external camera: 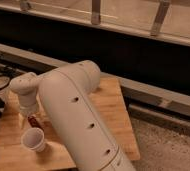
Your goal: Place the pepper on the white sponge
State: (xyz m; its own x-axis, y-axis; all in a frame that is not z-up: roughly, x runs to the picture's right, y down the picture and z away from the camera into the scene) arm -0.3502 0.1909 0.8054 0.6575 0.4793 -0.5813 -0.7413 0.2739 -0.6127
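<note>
Wooden tabletop [113, 107] under the bulky white arm [73, 110]. Gripper [30, 116] points down over the table's left part, with a white cup [34, 139] just beside it. Small red item, apparently the pepper [33, 121], sits at its tip. The gripper is open.

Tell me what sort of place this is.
Likely an indoor workspace, perhaps an office or lab: a wooden table, a speckled floor beside it, and a railing with metal posts behind. The end effector hangs over the table, near a white cup.
</note>
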